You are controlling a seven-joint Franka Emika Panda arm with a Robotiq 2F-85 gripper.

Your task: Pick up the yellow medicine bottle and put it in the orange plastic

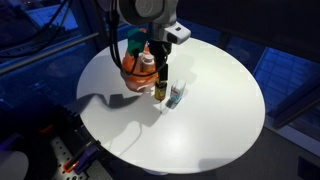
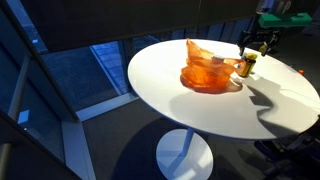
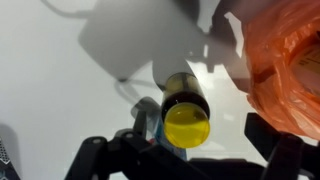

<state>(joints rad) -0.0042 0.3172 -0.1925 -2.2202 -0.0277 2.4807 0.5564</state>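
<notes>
The yellow medicine bottle (image 1: 160, 90) stands upright on the round white table, just beside the crumpled orange plastic (image 1: 135, 72). Both also show in an exterior view, the bottle (image 2: 247, 66) and the plastic (image 2: 205, 72). In the wrist view I look down on the bottle's yellow lid (image 3: 186, 124), with the orange plastic (image 3: 290, 60) at the right. My gripper (image 3: 185, 155) is open right above the bottle, one finger on each side and not touching it. It also shows in both exterior views (image 1: 160, 72) (image 2: 255, 48).
A small blue-and-white item (image 1: 176, 96) stands close beside the bottle; it is partly hidden behind the bottle in the wrist view (image 3: 148, 120). A white-capped thing (image 1: 148, 62) lies in the orange plastic. The white table (image 1: 220, 120) ends in a round edge.
</notes>
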